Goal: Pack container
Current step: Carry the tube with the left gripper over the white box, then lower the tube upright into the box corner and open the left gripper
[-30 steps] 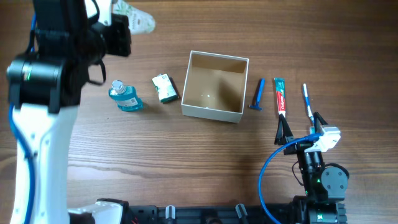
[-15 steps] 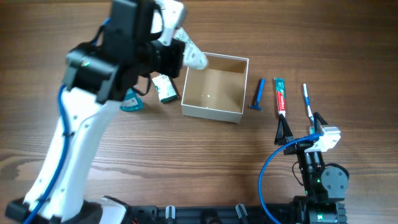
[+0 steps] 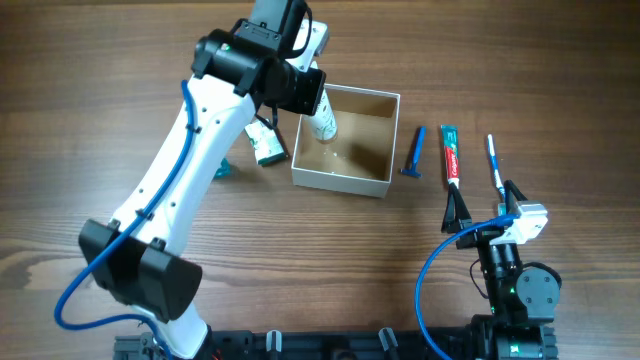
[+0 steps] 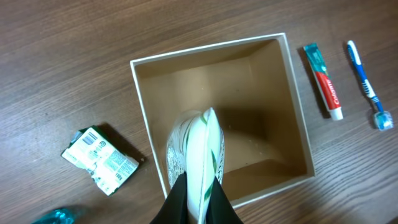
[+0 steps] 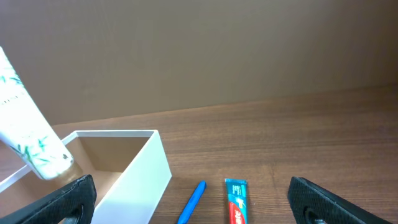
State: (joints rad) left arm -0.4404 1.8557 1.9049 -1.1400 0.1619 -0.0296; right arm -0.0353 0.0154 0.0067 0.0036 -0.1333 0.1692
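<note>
The container (image 3: 385, 184) is a white-walled box with a tan inside, at the table's middle; it also shows in the left wrist view (image 4: 297, 99) and the right wrist view (image 5: 149, 171). My left gripper (image 4: 200, 205) is shut on a white tube with green leaf print (image 4: 198, 149), held cap-down over the container's left part (image 3: 324, 118). The tube also shows at the left of the right wrist view (image 5: 28, 134). My right gripper (image 3: 484, 213) is open and empty, resting near the front right of the table.
A green-and-white packet (image 3: 265, 143) and a blue bottle (image 3: 221, 168), mostly hidden under the left arm, lie left of the container. A blue razor (image 3: 412, 152), a toothpaste tube (image 3: 451, 155) and a toothbrush (image 3: 494, 163) lie to its right.
My left arm has swung from the far left corner to the container, carrying the white tube. The tube now points down into the box. The right arm has not moved.
</note>
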